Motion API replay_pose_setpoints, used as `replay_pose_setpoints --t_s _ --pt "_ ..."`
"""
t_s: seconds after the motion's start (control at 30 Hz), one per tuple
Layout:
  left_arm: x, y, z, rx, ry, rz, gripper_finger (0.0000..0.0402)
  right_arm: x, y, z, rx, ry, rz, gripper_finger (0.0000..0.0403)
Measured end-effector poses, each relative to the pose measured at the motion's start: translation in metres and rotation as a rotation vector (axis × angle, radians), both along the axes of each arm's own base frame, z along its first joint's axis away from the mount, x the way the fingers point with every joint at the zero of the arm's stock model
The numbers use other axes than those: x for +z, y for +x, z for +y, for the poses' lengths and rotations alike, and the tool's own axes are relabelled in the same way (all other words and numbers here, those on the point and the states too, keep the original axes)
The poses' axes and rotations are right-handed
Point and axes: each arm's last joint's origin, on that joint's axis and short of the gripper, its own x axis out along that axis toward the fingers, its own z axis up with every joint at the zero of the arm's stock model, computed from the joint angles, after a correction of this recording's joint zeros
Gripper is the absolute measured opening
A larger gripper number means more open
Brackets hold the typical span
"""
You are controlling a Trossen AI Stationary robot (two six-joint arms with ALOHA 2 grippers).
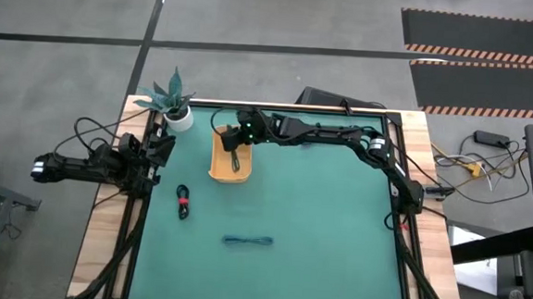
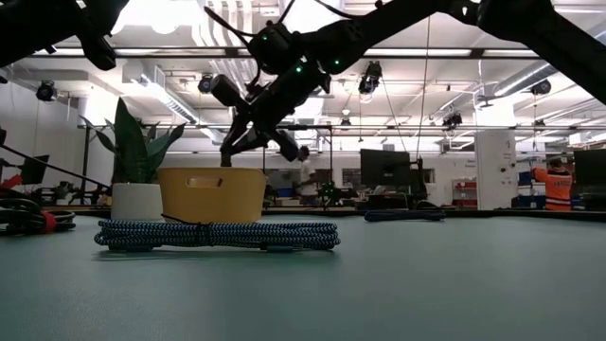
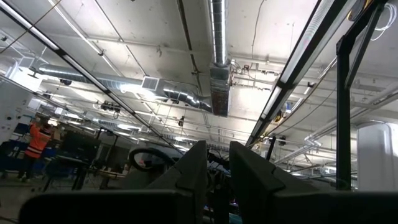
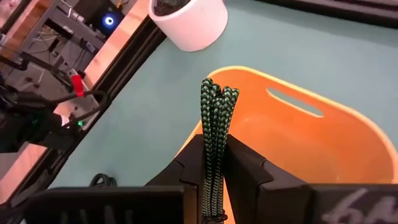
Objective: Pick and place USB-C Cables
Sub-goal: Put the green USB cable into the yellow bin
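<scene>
**Green cable held over the tray**

No readable writing. The right gripper (image 4: 214,180) pinches the braided dark green cable (image 4: 216,124) above the smooth yellow tray (image 4: 323,146). The left gripper (image 3: 214,171) waits at the table's left edge, fingers nearly together. The woven teal-blue cable (image 2: 218,234) and the black-and-red cable (image 1: 183,202) lie on the mat.

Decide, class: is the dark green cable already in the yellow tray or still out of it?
Out. The right hand is shut on the dark green cable, holding it above the yellow tray, not yet released.
</scene>
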Motion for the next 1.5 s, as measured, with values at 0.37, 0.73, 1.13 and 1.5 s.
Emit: replay_pose_setpoints --t_s 0.37,0.73,1.13,1.5 --pt "0.0 0.0 0.0 0.0 0.0 -0.001 0.0054 -0.006 0.01 0.003 0.046 -0.095 -0.052 0.0038" --pt "0.0 0.0 0.0 0.006 -0.005 0.0 0.0054 -0.028 0.017 0.003 0.069 -0.107 -0.028 0.0038" --pt "0.0 0.0 0.0 0.012 -0.01 0.0 0.0054 -0.029 0.017 0.003 0.072 -0.11 -0.023 0.0038" --pt "0.0 0.0 0.0 0.012 -0.01 0.0 0.0054 -0.029 0.017 0.003 0.072 -0.11 -0.023 0.0038"
